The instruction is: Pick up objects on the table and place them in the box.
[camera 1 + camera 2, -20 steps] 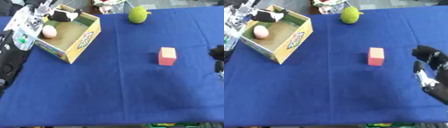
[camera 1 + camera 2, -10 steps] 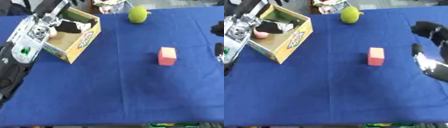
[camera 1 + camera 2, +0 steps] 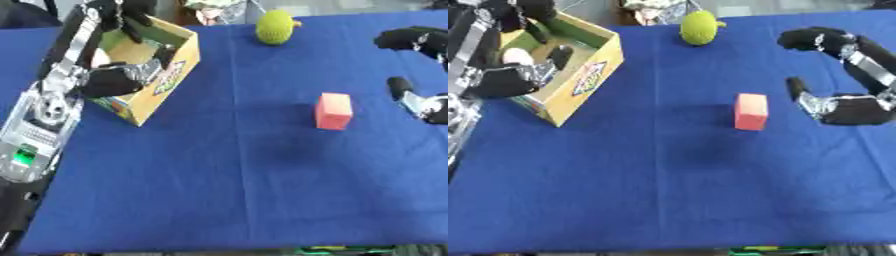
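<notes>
Surface (image 3: 227, 190) draped in blue cloth, carrying all items. Cardboard box (image 3: 171, 75) near the far left corner, with the left hand (image 3: 118, 80) over its opening, fingers spread and holding nothing; a pale rounded object (image 3: 516, 56) lies inside. Right hand (image 3: 846, 107) by the right edge, fingers and thumb apart, empty. Green fruit (image 3: 698, 22) at the far edge. Red block (image 3: 751, 111) mid-surface, just beside the right hand, not touching.
</notes>
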Motion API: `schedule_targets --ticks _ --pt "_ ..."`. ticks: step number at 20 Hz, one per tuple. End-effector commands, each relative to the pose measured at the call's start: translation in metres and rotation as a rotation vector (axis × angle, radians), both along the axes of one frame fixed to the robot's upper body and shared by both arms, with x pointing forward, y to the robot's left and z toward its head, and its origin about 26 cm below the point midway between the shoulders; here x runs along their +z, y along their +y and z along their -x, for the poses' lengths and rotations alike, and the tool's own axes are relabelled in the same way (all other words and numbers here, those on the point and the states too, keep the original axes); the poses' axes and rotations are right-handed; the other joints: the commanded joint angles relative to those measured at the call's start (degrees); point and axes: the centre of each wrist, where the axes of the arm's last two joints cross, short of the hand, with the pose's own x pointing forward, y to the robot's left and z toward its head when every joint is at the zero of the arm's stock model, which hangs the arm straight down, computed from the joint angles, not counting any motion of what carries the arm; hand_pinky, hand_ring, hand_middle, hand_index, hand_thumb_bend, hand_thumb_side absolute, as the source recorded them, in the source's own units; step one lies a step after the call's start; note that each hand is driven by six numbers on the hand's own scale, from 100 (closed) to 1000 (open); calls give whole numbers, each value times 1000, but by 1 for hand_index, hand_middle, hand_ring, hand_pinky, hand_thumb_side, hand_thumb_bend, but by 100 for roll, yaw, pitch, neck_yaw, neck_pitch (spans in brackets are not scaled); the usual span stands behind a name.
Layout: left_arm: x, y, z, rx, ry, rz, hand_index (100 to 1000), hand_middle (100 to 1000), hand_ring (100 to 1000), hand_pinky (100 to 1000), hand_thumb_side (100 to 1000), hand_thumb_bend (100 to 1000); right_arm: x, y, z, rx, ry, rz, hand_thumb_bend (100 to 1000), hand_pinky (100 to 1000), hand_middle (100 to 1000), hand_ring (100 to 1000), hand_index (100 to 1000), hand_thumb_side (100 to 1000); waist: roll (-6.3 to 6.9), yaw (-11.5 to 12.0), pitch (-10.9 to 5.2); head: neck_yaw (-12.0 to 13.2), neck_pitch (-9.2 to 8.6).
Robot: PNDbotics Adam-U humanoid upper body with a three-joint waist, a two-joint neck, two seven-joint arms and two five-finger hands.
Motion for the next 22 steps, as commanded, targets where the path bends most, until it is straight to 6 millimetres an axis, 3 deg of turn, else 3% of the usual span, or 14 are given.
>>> schedule_targets --ticks 1,11,22 --pt "8 3 7 1 -37 42 761 627 637 503 343 414 6 -6 -9 11 -8 114 100 920 885 914 958 505 -8 16 -88 -30 -75" --pt "-14 9 12 23 37 88 761 623 634 496 365 407 -4 -1 -34 15 -35 316 100 909 892 916 966 639 4 78 -81 -101 -74" --pt "-33 15 12 63 104 99 764 621 631 492 390 401 -17 2 -51 -35 -94 441 100 893 889 912 968 639 -9 115 -75 -153 -42"
